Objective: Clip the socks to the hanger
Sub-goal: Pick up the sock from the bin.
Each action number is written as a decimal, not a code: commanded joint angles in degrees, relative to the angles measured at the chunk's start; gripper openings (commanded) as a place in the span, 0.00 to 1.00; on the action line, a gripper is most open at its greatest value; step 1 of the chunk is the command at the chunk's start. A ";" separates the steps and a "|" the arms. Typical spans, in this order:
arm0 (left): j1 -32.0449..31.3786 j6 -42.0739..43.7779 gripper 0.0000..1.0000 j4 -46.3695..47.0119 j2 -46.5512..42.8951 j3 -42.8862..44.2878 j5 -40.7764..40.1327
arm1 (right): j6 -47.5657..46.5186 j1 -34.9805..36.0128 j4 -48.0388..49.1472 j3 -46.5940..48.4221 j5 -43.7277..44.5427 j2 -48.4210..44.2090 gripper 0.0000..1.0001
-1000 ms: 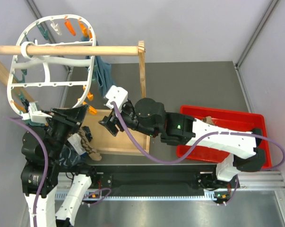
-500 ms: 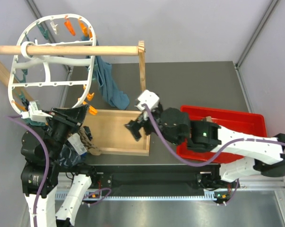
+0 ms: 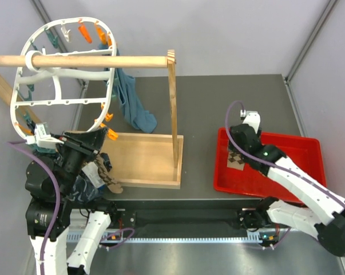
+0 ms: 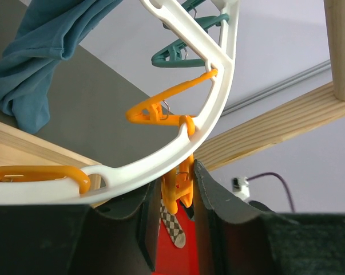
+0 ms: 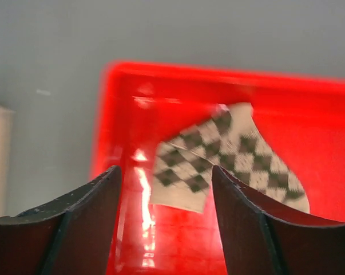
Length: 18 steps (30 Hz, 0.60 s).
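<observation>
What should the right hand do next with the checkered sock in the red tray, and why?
Probably lower the right gripper straight down onto the sock. Its fingers are open and hover above the sock, which lies flat in the red tray, not yet grasped.

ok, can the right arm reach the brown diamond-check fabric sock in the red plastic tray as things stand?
Probably yes: the right gripper hangs open right above the sock, which lies exposed in the tray, nothing between them.
</observation>
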 commanded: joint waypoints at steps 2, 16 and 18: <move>-0.37 0.75 0.00 7.05 -0.30 -0.83 1.23 | 5.17 -6.78 1.09 -2.61 -5.61 7.88 0.61; -0.37 0.05 0.00 7.22 -0.83 -1.36 2.46 | 12.20 -8.55 8.56 -10.17 -11.84 20.62 0.60; -0.37 -0.04 0.00 7.14 -0.83 -1.27 2.64 | 13.08 -9.08 9.79 -10.97 -12.55 22.21 0.60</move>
